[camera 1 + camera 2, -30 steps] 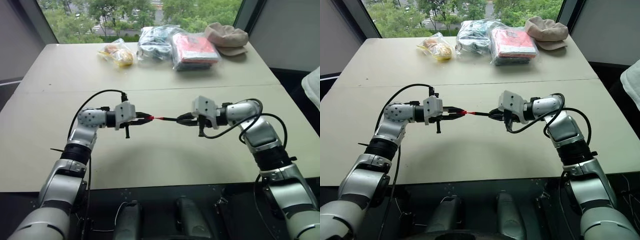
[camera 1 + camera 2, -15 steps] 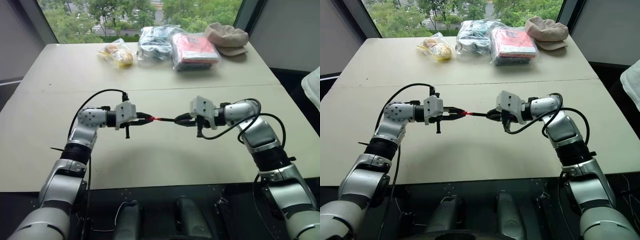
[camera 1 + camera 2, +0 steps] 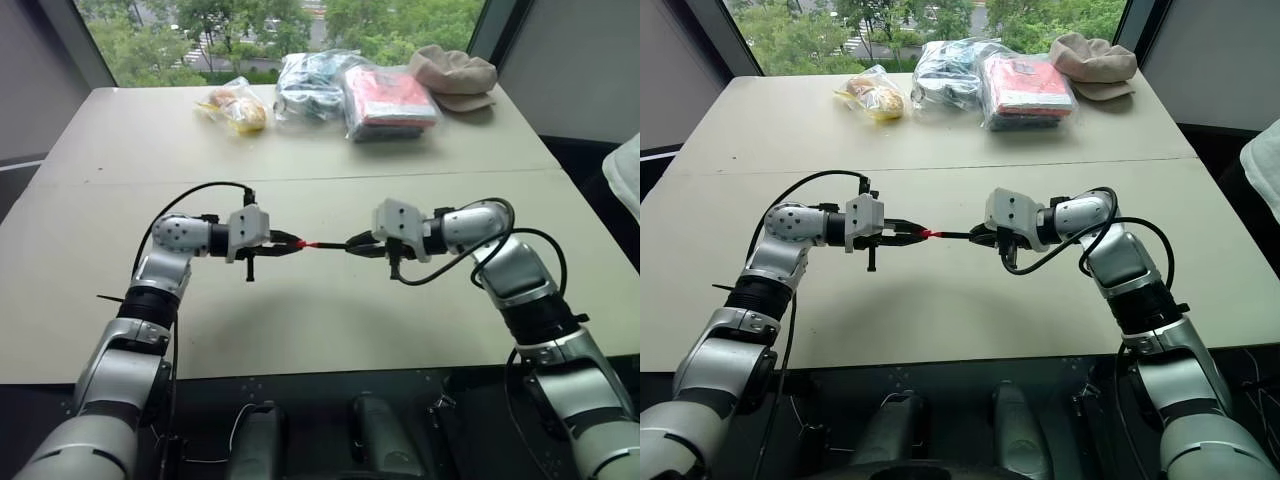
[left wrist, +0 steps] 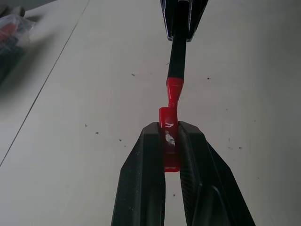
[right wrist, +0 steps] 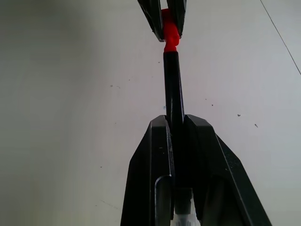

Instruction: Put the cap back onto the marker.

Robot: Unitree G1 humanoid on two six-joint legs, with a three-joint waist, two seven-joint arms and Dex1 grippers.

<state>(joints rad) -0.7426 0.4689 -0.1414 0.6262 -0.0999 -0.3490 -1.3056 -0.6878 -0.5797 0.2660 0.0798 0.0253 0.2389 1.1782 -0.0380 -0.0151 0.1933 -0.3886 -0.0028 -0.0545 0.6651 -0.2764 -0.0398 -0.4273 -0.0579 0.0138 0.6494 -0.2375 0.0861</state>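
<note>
Both arms are raised above the table [image 3: 330, 330], their grippers pointing at each other over its near half. The left gripper [image 4: 171, 150] is pinching the cap [image 4: 169, 127], a small red piece squeezed between its two black fingers with its open end poking out past the fingertips. The right gripper [image 5: 178, 127] is clamped on the marker [image 5: 173, 80], gripping the black barrel so the red tip reaches toward the cap. The tip touches the cap's mouth but sits slightly askew of it, so the marker and cap form a shallow kink rather than one straight line. Beyond the marker, along the table's far edge, lie several plastic bags [image 3: 330, 85] and a beige cap-like hat [image 3: 455, 72].
</note>
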